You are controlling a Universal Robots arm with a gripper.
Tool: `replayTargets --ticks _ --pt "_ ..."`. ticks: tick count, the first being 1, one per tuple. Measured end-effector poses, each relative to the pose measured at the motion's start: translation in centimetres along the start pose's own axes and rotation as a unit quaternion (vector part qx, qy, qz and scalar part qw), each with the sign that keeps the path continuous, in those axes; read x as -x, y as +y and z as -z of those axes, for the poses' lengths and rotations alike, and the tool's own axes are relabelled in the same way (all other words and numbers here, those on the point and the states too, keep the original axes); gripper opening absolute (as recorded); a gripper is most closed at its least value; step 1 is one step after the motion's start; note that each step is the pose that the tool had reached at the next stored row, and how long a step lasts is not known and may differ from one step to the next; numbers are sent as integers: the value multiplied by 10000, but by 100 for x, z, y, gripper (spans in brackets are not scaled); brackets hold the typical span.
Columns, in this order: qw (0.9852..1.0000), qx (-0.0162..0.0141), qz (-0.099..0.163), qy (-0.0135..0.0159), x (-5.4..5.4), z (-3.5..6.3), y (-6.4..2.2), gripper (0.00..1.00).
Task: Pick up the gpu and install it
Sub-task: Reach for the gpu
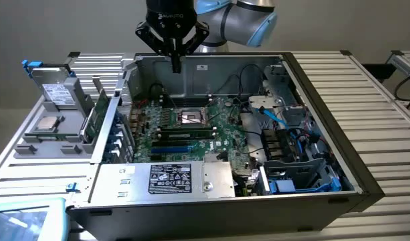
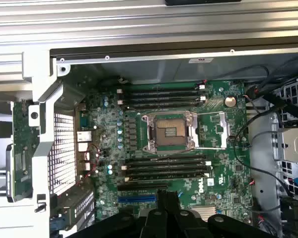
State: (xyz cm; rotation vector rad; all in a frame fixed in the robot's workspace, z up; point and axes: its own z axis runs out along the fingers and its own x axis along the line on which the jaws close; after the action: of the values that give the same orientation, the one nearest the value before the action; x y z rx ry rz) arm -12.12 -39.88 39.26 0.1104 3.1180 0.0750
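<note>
1. The gripper (image 1: 176, 64) is observed hovering over the rear part of the open computer case (image 1: 365, 165). Its fingers are pressed together and nothing is pinched between them.
2. The gpu (image 1: 92, 119) is found standing on edge in the grey holder (image 1: 44, 148) just outside the case, at the exterior view's left. It is well apart from the gripper.
3. The motherboard (image 1: 215, 135) is seen lying flat inside the case, with the CPU socket (image 1: 191, 118) near its middle and memory slots (image 2: 164, 166) on either side of the socket.
</note>
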Motion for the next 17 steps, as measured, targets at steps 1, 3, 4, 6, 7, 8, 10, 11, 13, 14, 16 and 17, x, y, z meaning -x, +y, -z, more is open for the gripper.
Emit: replayTargets --ticks 1,3,4,6,7,8,10,11,13,14,16,17 --pt "10000 0 0 0 0 0 0 12" --pt "10000 0 0 0 0 0 0 12" --pt "10000 0 0 0 0 0 0 12" --pt "10000 -3 0 0 0 0 0 12" --pt "10000 -6 0 0 0 0 0 12" --pt "10000 -6 1 0 0 0 0 12" --pt "10000 -6 0 0 0 0 0 12" --pt "10000 -6 0 -1 0 0 0 12" --pt "10000 -6 0 0 0 0 0 12" --pt "10000 -7 0 1 0 0 0 12" --pt "10000 -6 0 1 -1 0 0 12" --pt "10000 -7 0 2 -2 0 0 12"
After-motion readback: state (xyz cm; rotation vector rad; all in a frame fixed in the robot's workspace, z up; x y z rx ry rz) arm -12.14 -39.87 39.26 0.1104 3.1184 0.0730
